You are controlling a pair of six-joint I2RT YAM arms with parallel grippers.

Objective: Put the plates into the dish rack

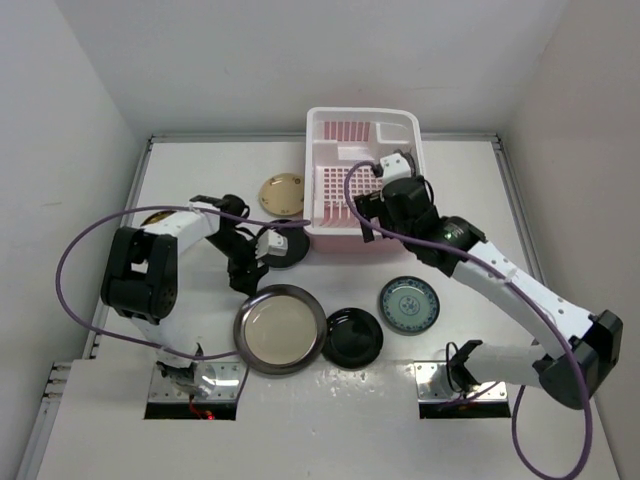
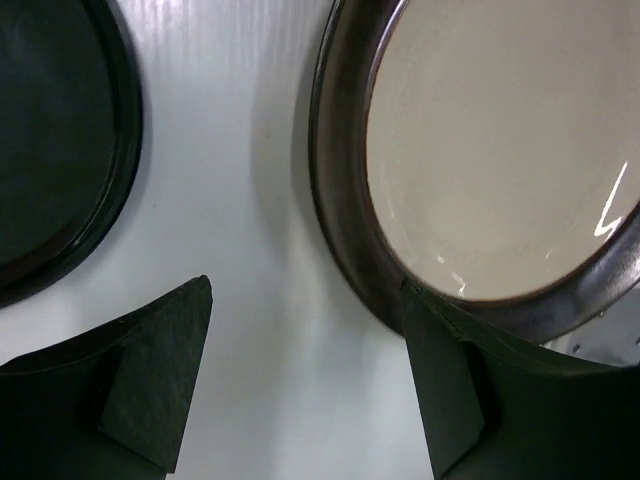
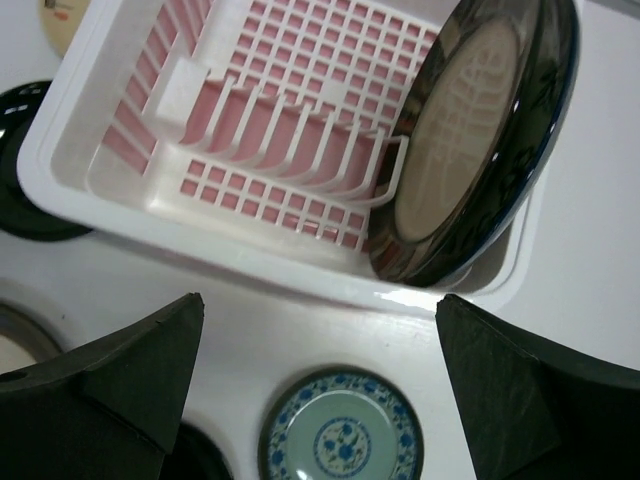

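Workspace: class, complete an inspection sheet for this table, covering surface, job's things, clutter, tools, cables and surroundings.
Surface: white table, no spills seen.
Job's things: pink rack at the far side, a silver plate standing on edge inside; flat on the table, a tan plate, cream plate, black plate, teal plate and another dark plate; a yellow plate partly hidden behind the left arm.
Clutter: nothing seen.
Tools: left tool open, low beside the cream plate's rim; right tool open, empty, at the rack's near side.
Cables: a purple cable loops off each arm.
Surroundings: white walls on three sides.
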